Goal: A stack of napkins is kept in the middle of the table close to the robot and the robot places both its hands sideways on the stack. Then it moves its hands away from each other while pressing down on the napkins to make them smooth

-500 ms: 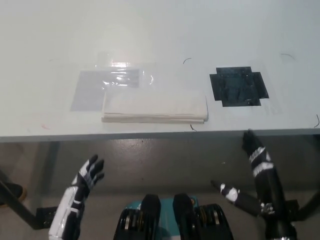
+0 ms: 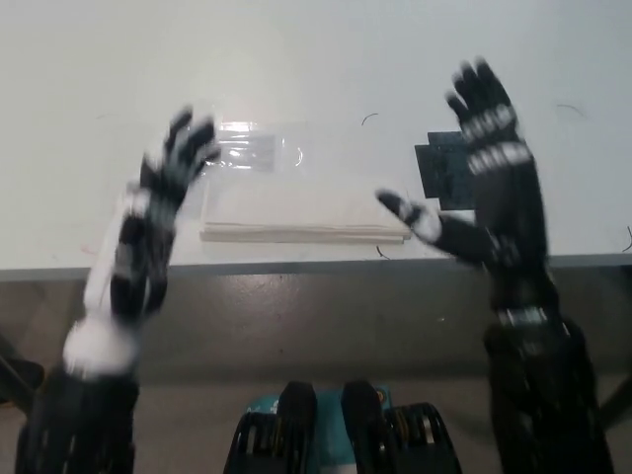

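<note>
- Both hands are raised over the near edge of the surface [image 2: 316, 59], one on each side of the stack of napkins [image 2: 301, 215].
- Left hand [image 2: 158, 212], white with dark fingers, is blurred; its fingers [image 2: 188, 148] are spread and point away from the robot, holding nothing.
- Its forearm slants up from the lower left, crossing the surface edge just left of the stack.
- Right hand [image 2: 494, 188], black with white bands, is also spread wide and holds nothing: the fingers [image 2: 479, 99] point away and the thumb juts sideways toward the stack's right end.
- It partly covers a black patch [image 2: 439, 173] on the surface.
- Stack of napkins lies flat near the front edge, between the two hands, with a clear plastic sheet [image 2: 247, 148] just behind it.
</note>
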`<state>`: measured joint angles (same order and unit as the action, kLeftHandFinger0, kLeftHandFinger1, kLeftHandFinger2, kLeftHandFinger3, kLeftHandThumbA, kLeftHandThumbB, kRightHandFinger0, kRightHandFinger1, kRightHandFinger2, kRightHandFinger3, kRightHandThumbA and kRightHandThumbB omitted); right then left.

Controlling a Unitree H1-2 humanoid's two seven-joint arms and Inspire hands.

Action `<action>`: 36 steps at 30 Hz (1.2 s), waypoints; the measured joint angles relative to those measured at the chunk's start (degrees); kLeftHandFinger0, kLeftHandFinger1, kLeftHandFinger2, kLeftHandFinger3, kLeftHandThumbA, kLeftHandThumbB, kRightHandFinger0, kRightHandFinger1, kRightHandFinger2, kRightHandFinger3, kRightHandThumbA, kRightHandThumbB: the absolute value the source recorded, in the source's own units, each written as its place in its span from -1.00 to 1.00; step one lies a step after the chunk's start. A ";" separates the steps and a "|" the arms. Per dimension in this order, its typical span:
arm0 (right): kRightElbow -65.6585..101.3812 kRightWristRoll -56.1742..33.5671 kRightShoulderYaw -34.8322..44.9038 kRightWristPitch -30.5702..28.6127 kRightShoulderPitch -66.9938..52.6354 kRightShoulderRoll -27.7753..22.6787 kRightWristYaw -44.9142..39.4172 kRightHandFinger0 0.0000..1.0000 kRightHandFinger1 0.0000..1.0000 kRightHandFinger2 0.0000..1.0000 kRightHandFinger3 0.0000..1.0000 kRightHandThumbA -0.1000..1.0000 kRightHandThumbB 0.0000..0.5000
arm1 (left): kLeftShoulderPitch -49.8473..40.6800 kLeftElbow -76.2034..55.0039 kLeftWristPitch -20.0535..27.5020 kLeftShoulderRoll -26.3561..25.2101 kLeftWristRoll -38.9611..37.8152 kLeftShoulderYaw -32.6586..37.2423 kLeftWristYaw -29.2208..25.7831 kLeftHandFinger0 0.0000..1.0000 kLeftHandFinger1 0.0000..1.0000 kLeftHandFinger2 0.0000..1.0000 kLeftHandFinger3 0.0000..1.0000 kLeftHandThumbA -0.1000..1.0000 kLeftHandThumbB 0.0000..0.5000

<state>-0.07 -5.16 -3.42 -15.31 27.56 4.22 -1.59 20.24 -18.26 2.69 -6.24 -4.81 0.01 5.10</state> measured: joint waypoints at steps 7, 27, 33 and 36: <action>-14.18 -3.93 4.01 2.51 12.41 3.17 0.54 1.00 1.00 1.00 1.00 1.00 -0.07 | 15.01 17.08 -2.89 1.44 -0.49 -2.05 -0.92 1.00 1.00 1.00 1.00 1.00 -0.04; -69.63 -20.55 28.99 0.56 38.09 7.11 -3.11 1.00 1.00 1.00 1.00 1.00 -0.11 | 36.28 64.06 -4.89 4.83 -6.93 -12.23 -1.77 1.00 1.00 1.00 1.00 1.00 0.01; -75.04 -23.38 32.61 0.30 38.89 7.08 -5.15 1.00 1.00 1.00 1.00 1.00 0.02 | 36.81 69.32 -4.08 6.16 -8.82 -15.44 -2.20 1.00 1.00 1.00 1.00 1.00 0.04; -76.60 -23.86 33.03 0.23 39.07 7.02 -5.35 1.00 1.00 1.00 1.00 1.00 0.05 | 36.83 71.24 -3.28 6.73 -9.22 -15.76 -2.27 1.00 1.00 1.00 1.00 1.00 0.03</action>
<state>-76.67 -29.02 29.61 -15.08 66.63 11.23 -6.95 57.07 52.98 -0.59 0.49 -14.03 -15.76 2.83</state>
